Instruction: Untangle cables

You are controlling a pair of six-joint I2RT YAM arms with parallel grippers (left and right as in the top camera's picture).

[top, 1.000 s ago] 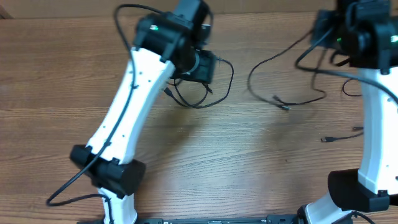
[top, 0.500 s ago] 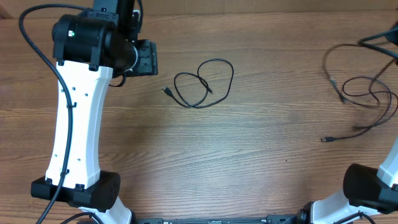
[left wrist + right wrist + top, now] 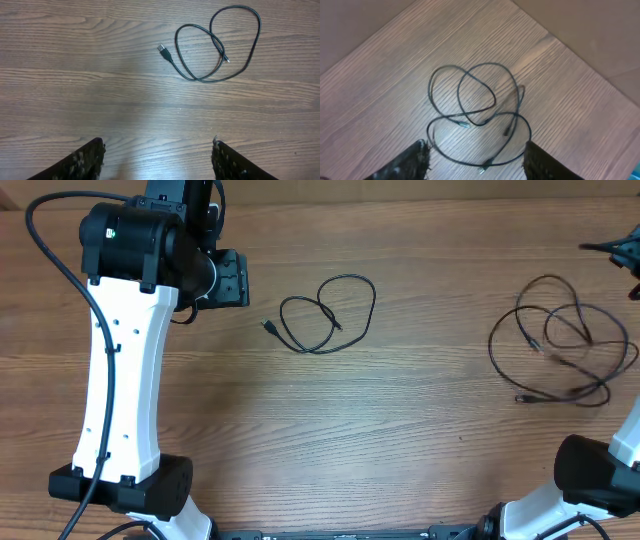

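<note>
The left jaws stand wide and empty, a looped cable (image 3: 162,49) ahead on the counter (image 3: 75,75). The right jaws gape, empty, above a tangle (image 3: 464,124).

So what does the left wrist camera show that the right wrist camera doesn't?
Only the left wrist view: a single cable in a neat double loop, one plug pointing left, lying well ahead of the left claw. Only the right wrist view: a looser tangle of cables with several crossing loops, near a corner of the table, ahead of the right claw. Both: the wood table and an open, empty claw at the bottom edge.
</note>
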